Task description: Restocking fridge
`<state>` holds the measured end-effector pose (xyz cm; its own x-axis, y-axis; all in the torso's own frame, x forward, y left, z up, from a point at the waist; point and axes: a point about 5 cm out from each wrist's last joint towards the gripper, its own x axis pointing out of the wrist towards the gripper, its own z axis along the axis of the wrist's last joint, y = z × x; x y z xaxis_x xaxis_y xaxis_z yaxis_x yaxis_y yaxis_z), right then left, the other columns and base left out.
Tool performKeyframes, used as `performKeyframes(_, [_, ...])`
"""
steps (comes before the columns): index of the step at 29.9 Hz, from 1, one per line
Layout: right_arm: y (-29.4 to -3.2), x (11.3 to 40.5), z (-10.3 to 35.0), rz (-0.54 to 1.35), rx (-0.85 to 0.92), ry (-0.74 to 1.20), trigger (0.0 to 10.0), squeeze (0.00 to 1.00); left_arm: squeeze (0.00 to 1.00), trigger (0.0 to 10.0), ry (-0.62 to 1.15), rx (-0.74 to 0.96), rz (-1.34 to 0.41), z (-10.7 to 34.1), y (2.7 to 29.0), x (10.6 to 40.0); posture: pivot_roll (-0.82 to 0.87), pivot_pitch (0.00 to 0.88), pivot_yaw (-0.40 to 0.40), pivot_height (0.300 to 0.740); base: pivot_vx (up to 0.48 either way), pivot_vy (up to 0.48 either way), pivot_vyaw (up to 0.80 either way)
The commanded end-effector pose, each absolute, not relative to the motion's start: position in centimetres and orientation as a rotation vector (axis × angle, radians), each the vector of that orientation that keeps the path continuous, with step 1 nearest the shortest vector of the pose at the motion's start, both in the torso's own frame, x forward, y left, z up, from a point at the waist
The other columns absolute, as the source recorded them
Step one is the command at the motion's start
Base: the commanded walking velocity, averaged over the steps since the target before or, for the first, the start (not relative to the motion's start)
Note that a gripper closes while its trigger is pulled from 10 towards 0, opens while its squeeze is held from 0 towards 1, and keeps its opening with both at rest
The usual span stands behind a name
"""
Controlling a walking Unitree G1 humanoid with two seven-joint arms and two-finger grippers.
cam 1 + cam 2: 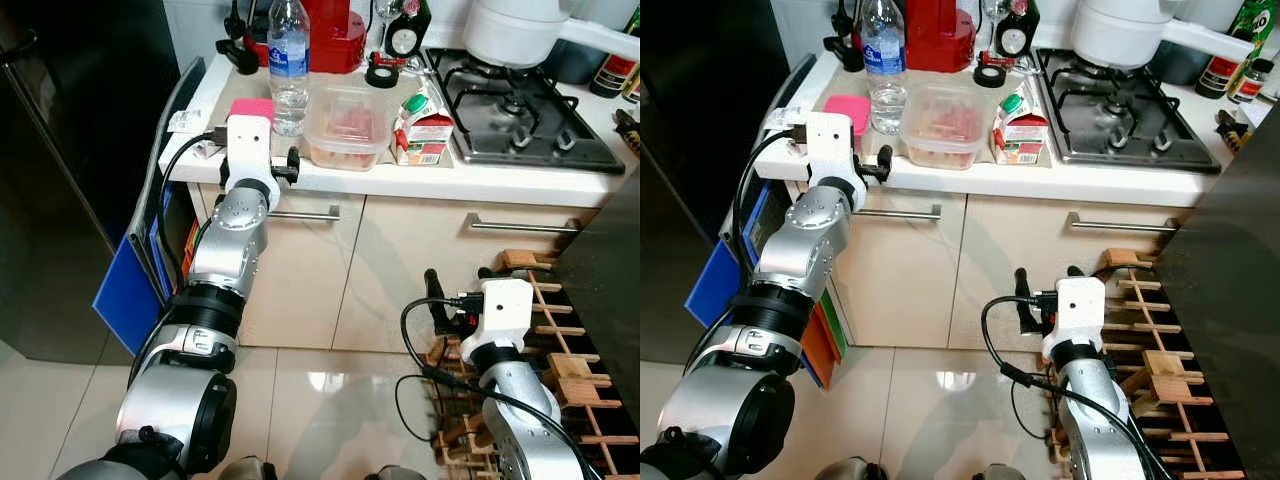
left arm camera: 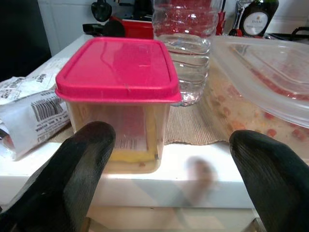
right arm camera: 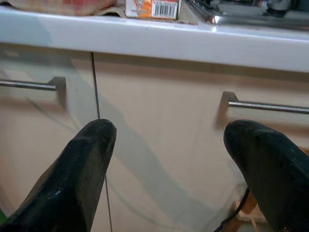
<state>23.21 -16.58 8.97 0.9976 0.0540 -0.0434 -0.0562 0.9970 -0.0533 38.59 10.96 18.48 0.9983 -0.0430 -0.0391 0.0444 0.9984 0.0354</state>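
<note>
A pink-lidded tub [image 2: 118, 67] stands at the counter's front left corner, holding something yellow. My left gripper [image 2: 169, 145] is open just in front of it at counter-edge height, and one of its fingers [image 1: 291, 165] shows beside the wrist. Behind the tub is a clear water bottle [image 1: 288, 70]. Beside that sit a clear lidded box of reddish food [image 1: 345, 125] and a milk carton [image 1: 420, 130]. The black fridge [image 1: 70, 150] is to the left. Low on the right, my right gripper [image 3: 169, 140] is open and faces the cabinet doors [image 3: 159, 121].
A gas hob [image 1: 520, 110] with a white pot [image 1: 510, 30] fills the counter's right side. A wooden rack [image 1: 560, 350] stands on the floor at right under a dark panel [image 1: 610, 270]. Blue boards [image 1: 130, 290] lean between fridge and cabinet. Crumpled receipts [image 2: 29, 111] lie beside the tub.
</note>
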Motion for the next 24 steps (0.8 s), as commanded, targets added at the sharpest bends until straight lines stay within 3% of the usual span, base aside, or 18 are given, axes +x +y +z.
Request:
performKeyframes(1, [-16.6, 23.1, 9.1, 0.062, -0.064, 0.053, 10.0, 0.00, 0.00, 10.0, 0.032, 0.052, -0.033, 18.6, 10.7, 38.4, -0.14, 0.090, -0.025, 0.719, 0.000, 0.000, 0.00])
performKeyframes(24, [-16.7, 24.2, 9.2, 0.079, -0.071, 0.060, 10.0, 0.00, 0.00, 10.0, 0.066, 0.048, -0.002, 18.6, 9.6, 36.7, -0.12, 0.057, -0.048, 0.719, 0.000, 0.000, 0.00])
